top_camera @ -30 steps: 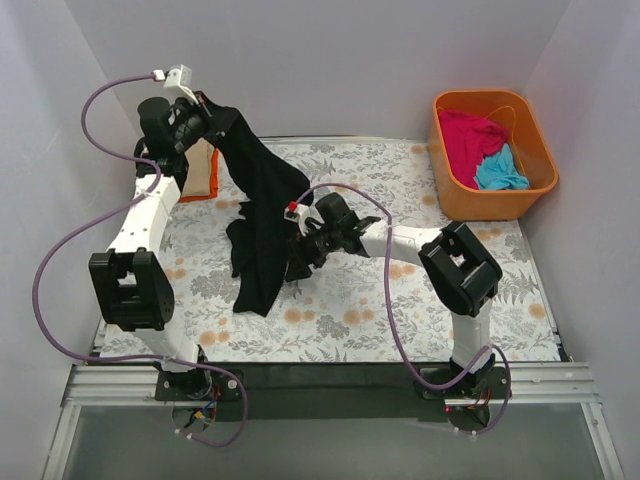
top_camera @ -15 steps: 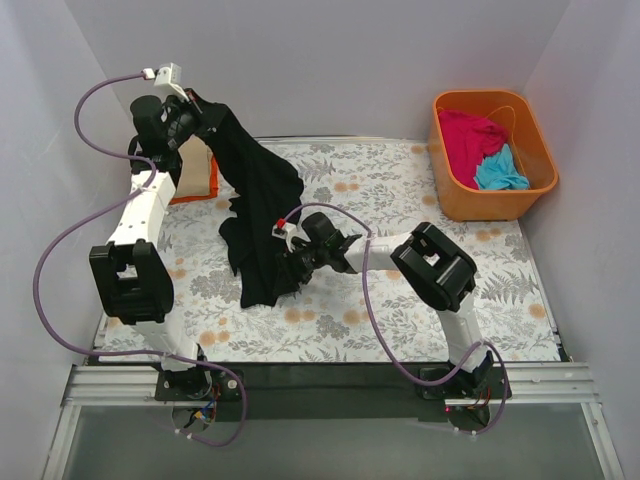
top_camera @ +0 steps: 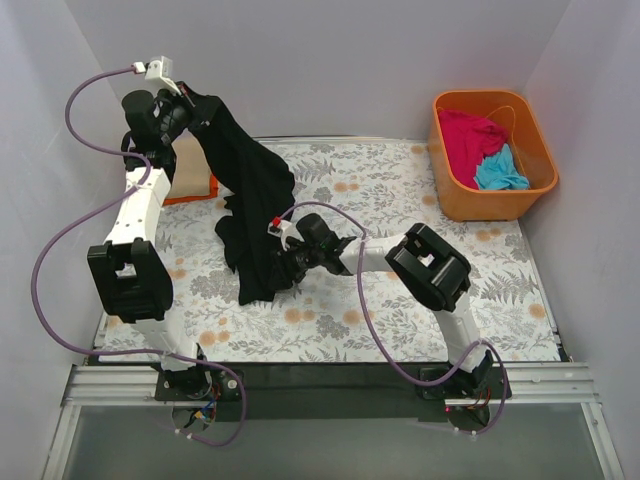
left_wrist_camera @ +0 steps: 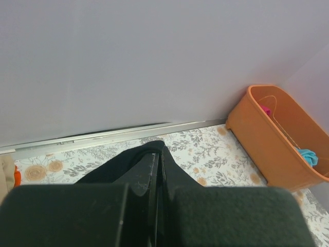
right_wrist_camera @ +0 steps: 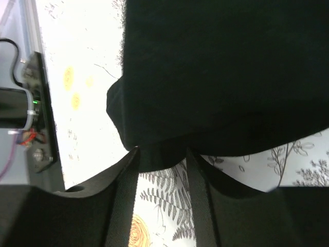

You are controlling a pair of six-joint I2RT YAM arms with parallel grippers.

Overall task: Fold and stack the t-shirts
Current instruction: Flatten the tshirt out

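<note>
The black t-shirt [top_camera: 250,200] hangs from my left gripper [top_camera: 196,106], which is shut on its top edge high at the back left. The cloth drapes down to the floral sheet [top_camera: 400,190]. In the left wrist view the jaws [left_wrist_camera: 157,167] are closed on black cloth [left_wrist_camera: 118,164]. My right gripper [top_camera: 283,266] is open at the shirt's lower edge. In the right wrist view its gripper [right_wrist_camera: 162,157] has the black hem [right_wrist_camera: 216,77] hanging between its fingertips. A magenta shirt [top_camera: 470,133] and a turquoise shirt [top_camera: 500,172] lie in the tub. Tan [top_camera: 192,160] and orange [top_camera: 185,194] cloth lie at the back left.
The orange plastic tub [top_camera: 447,185] stands at the back right, also in the left wrist view [left_wrist_camera: 267,139]. White walls close in the back and both sides. The left arm's purple cable [top_camera: 70,120] loops by the left wall.
My left gripper has carried the shirt's top edge further left and back. My right gripper has reached left, to the shirt's hanging lower edge.
</note>
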